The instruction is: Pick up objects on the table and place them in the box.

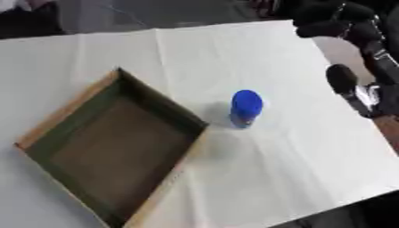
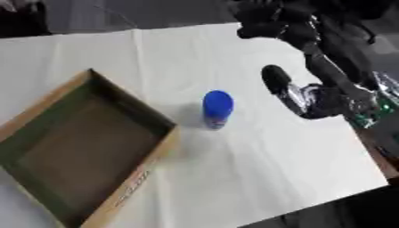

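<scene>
A blue-capped bottle (image 2: 217, 109) stands upright on the white tablecloth (image 1: 257, 169), just right of the cardboard box (image 1: 74, 104) and apart from its near wall. The cloth between bottle and box is bare, and nothing lies between the bottle and the right hand (image 2: 300, 95).

The right hand is right of the bottle, well apart from it, above the cloth near the table's right edge. One dark rounded fingertip points toward the bottle; the rest of the hand is a blur of black and silver, and I cannot tell whether its fingers are curled or straight. It holds nothing visible. The arm runs off the right edge at about mid-height.

The bottle's label is too blurred to read. The box's lower corner is cut off by the frame.

The box is open-topped, dark-lined, and holds nothing.
</scene>
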{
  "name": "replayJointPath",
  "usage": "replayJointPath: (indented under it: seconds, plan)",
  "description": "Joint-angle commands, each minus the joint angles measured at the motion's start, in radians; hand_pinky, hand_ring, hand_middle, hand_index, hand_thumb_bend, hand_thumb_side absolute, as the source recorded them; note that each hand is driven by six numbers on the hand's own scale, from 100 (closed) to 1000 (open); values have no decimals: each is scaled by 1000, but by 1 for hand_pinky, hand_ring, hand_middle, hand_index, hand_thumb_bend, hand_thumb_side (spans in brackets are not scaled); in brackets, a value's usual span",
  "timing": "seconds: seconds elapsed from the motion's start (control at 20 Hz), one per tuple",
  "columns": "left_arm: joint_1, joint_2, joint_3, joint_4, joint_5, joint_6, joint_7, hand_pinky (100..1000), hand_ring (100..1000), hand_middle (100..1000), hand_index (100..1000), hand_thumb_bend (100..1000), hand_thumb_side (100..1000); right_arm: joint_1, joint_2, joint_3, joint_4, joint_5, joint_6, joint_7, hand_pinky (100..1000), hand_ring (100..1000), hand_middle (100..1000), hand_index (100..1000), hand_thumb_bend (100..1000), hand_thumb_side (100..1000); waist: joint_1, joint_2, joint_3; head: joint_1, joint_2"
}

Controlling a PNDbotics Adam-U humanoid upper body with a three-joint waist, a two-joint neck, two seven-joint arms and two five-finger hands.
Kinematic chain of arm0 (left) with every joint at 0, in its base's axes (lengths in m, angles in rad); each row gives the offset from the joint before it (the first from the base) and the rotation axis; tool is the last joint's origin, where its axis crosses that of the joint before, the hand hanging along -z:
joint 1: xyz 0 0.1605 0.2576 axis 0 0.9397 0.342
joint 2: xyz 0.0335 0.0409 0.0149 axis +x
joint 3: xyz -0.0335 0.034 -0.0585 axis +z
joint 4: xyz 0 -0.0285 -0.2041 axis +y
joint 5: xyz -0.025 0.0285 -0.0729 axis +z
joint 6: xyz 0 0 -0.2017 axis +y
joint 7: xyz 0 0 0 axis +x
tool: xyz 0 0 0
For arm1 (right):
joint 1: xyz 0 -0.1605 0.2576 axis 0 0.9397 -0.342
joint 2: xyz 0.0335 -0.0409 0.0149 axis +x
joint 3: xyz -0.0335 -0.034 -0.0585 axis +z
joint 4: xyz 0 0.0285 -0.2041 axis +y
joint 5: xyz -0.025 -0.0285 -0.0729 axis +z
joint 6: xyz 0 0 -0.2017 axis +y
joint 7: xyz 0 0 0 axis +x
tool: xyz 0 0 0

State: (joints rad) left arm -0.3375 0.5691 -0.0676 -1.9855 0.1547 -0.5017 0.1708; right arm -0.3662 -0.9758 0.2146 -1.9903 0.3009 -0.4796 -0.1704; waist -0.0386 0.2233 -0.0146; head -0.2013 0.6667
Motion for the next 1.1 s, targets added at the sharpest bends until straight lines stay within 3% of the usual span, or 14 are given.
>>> replayJointPath:
  seconds: [0.05,0.7,1.1]
  plan:
    - [-19,11,4,-14,6,1,-6,593,762,971,877,100,809,-13,-12,-13,-10,-24,2,20,683,781,837,842,140,971,2,-12,3,2,-32]
    - [-35,6,-2,-14,15,2,-14,594,763,970,877,100,808,-106,46,40,-10,98,61,97,743,804,857,841,157,971,1,-8,15,-30,-64]
    - [-41,4,-4,-14,21,1,-19,594,763,969,876,100,808,-153,138,85,-10,231,202,183,782,831,881,855,132,958,5,-10,20,-55,-57]
